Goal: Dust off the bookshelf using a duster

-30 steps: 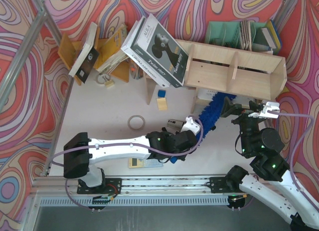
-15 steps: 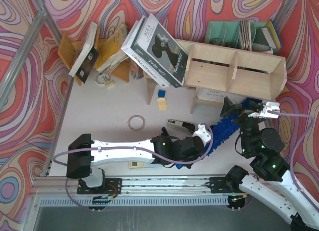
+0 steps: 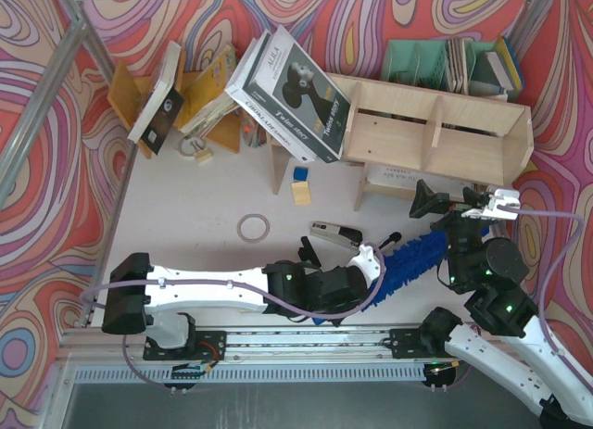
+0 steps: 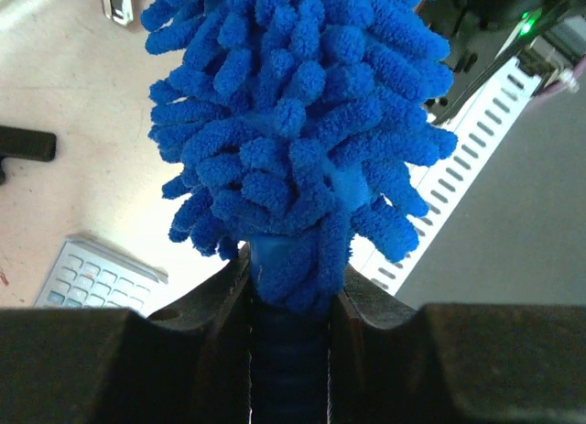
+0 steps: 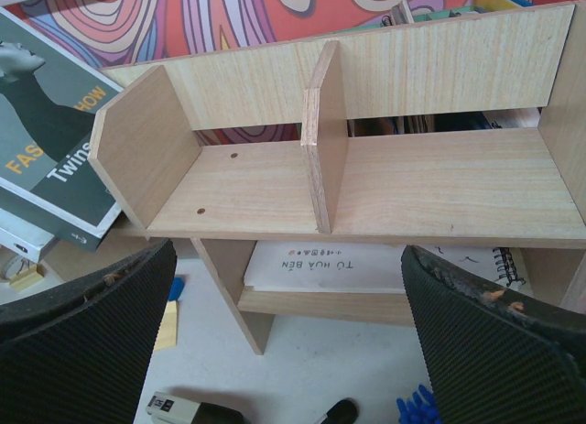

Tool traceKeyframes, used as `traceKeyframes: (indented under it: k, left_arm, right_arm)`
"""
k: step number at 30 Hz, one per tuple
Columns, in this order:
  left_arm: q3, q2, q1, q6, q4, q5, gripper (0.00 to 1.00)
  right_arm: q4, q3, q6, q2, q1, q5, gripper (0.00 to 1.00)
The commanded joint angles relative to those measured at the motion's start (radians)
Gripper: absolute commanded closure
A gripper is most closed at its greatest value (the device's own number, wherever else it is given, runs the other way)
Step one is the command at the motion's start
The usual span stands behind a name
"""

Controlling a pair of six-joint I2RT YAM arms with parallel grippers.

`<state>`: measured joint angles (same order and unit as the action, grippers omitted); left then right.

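Duster (image 3: 414, 258) pickup looks sorted, so I'd call this the dusting step, already under way: the duster has been sweeping at the bookshelf (image 3: 435, 132) and is now just clear of it. The left jaws are clamped tight on the short blue handle (image 4: 291, 282), and the fluffy head sticks straight out ahead of them, filling most of the left wrist view. I can't tell if the fluff is brushing the worktop (image 3: 204, 197) or hanging just over it. From those jaws the shelf sits well apart, further out past the duster's tip and off to the left of where they point. The right jaws are spread as wide as they go with nothing in them, and the shelf's two open compartments and the middle divider (image 5: 322, 135) sit dead ahead of them, framed between the two fingers (image 5: 82, 328). The duster tip ends up just beside that right arm, which is the bit I'd watch. My guess at what's needed next: lift the head to board height, swing it left towards a compartment, then drag it along the wood, steering clear of the big books (image 3: 292, 91) leaning on the shelf's far end.
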<state>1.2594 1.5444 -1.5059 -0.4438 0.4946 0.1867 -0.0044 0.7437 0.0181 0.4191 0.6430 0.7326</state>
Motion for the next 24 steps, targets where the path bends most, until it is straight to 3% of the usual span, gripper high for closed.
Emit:
traceKeyframes:
  k: [1, 9, 24]
  left_arm:
    - [-0.048, -0.031, -0.007, 0.007, -0.008, -0.015, 1.00]
    - [-0.096, -0.025, 0.027, -0.009, -0.050, 0.003, 1.00]
    - [-0.134, 0.005, 0.098, -0.054, -0.120, 0.180, 1.00]
  right_arm:
    - [0.027, -0.006, -0.015, 0.002, 0.001, 0.012, 0.01]
    - [0.029, -0.004, -0.014, 0.015, 0.001, 0.010, 0.01]
    - [0.027, -0.004, -0.014, 0.014, 0.001, 0.010, 0.01]
